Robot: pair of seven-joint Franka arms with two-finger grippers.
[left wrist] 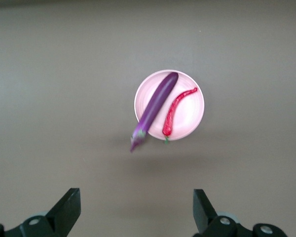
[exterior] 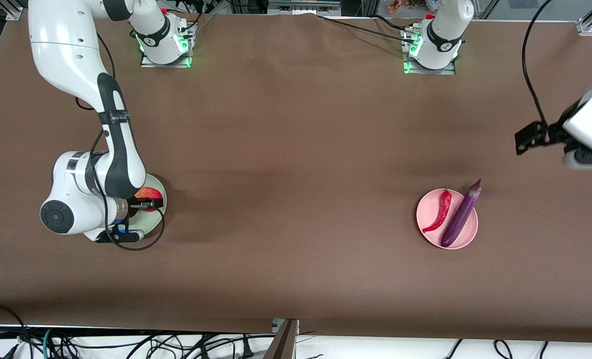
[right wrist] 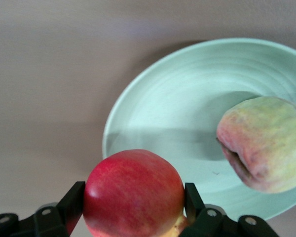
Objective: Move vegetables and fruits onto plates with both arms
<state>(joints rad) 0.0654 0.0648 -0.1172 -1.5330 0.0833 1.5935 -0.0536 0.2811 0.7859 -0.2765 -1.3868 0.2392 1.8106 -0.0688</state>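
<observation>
Vegetables are already settled: the purple eggplant (exterior: 461, 214) and the red chili pepper (exterior: 441, 209) lie side by side on the pink plate (exterior: 469, 238) toward the left arm's end of the table, the eggplant's stem end overhanging the rim. The left gripper (left wrist: 137, 210) hangs in the air well clear of that plate, its fingers spread wide and holding nothing — that arm is still drawing away.

At the right arm's end, the right gripper (right wrist: 134, 207) is clamped on the red fruit (right wrist: 134, 192), one finger pressed to each side of it, and holds it over the edge of the mint green plate (right wrist: 153, 123). The peach (right wrist: 264, 143) already rests on that plate, apart from the held fruit. In the front view the right arm covers most of the plate, so only its rim and a glimpse of fruit show.

By my judgement the task is nearly done — three of the four items are on plates, and what remains is to set the red fruit down beside the peach and let it go without knocking the peach.
</observation>
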